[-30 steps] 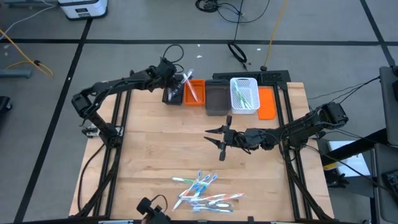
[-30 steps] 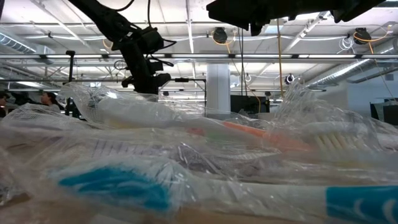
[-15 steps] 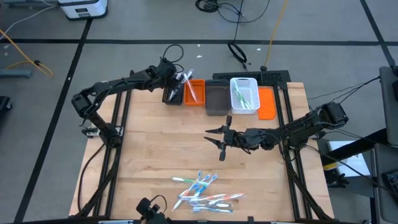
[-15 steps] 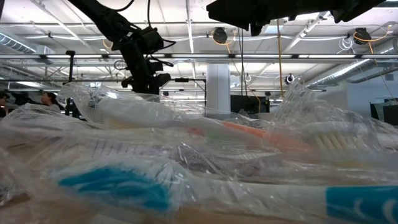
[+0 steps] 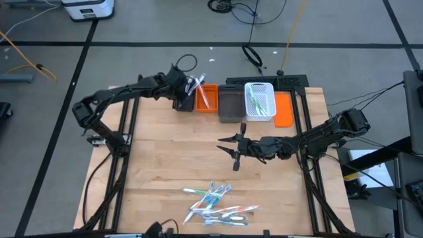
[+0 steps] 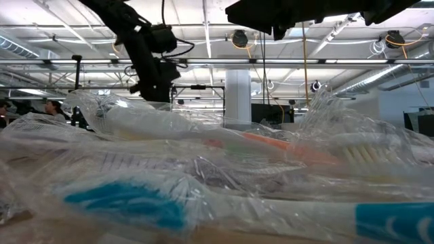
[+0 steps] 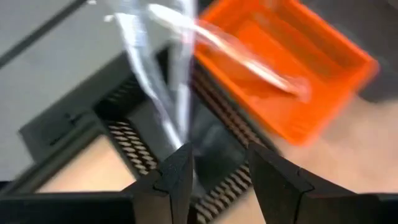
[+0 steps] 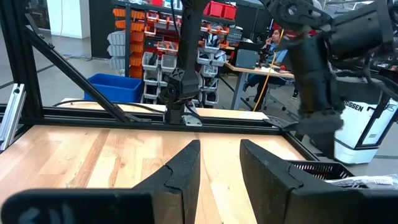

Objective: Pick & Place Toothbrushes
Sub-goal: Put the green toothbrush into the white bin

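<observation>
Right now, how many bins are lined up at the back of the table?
5: black bin under the left gripper, orange bin, dark grey bin, white bin, orange bin at the right end.

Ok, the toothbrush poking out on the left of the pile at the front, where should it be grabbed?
Probably the free left end of that toothbrush, from straight above, fingers across its handle. It lies flat on the table, and that end sticks clear of the pile. The right gripper is open, mid-table.
</observation>
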### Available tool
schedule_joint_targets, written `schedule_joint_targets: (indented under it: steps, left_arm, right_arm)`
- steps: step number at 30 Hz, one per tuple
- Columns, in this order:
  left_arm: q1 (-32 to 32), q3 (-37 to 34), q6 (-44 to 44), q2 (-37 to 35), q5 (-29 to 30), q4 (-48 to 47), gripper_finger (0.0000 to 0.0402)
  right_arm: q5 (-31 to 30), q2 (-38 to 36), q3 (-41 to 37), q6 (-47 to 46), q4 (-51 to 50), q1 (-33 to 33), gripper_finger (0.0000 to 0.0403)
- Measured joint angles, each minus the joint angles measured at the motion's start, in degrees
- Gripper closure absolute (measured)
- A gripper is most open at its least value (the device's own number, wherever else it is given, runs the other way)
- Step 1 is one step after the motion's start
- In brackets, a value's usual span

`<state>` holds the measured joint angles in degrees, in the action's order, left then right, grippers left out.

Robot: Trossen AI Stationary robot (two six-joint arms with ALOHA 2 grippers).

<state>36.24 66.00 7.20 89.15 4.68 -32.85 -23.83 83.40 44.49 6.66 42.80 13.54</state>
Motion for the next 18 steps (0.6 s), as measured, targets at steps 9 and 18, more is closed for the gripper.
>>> schedule_joint_targets:
  steps: [9, 18]
  left_arm:
    - [-13.73, -0.9, -3.02, -1.9, -4.78, -9.09, 0.0247]
    - [-32.63, -10.8, -0.37, -1.88, -4.78, -0.4, 0.0247]
  right_arm:
    - [0.0, -0.02, -0.02, -1.92, -1.93, 0.04, 0.0298]
    - [0.0, -0.02, -0.02, -2.99, -2.39, 0.07, 0.0298]
